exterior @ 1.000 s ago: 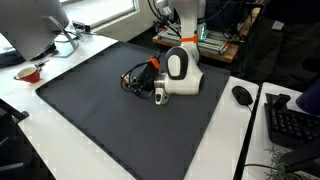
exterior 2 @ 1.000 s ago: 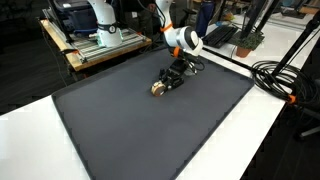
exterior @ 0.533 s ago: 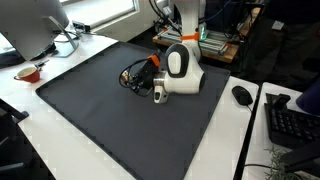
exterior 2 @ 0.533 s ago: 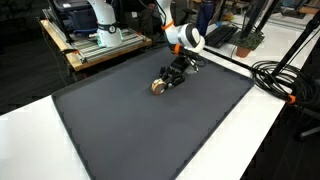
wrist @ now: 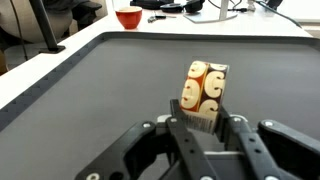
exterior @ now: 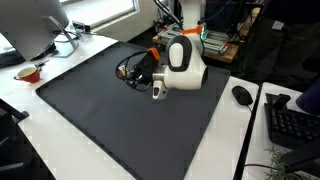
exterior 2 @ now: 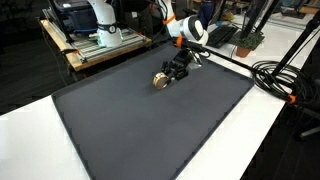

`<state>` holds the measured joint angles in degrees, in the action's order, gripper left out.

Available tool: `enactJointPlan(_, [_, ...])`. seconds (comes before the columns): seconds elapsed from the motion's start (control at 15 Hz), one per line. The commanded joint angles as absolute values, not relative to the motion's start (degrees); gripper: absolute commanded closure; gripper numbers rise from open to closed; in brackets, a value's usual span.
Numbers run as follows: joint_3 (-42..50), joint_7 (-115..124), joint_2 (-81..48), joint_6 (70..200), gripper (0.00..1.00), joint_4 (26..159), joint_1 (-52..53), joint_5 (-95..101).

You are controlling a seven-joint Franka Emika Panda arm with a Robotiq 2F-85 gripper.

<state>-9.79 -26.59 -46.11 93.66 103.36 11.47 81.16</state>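
My gripper [wrist: 201,125] is shut on a small roll of tape with cream curly marks on brown. The roll sticks out from between the two black fingers, above the dark grey mat [wrist: 110,80]. In both exterior views the roll [exterior: 158,94] [exterior 2: 158,81] hangs at the gripper's tip just above the mat, near the mat's far side, with the white wrist [exterior: 183,62] over it.
A red cup [exterior: 29,72] [wrist: 127,17] stands on the white table beyond the mat's edge, near cables and a monitor [exterior: 30,25]. A black mouse [exterior: 241,95] and keyboard [exterior: 292,125] lie on the white table. Black cables [exterior 2: 275,78] lie beside the mat.
The gripper has risen with the roll of tape and shifted a little toward the mat's far edge. Nothing else has moved.
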Motion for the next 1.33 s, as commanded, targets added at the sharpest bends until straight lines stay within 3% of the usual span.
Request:
enactJointPlan(0.0, [-10.3,-26.4,-44.2,92.7,0.92,104.9,11.6,79.5])
enactJointPlan(0.07, [-9.8,-26.6,-46.0,93.6,0.67,103.2,11.6,81.0])
enactJointPlan(1.2, [-9.9,-26.6,-45.9,93.6,0.67,103.2,11.7,80.8])
enactJointPlan(1.27, [-9.9,-26.6,-45.9,93.6,0.92,103.2,11.7,80.8])
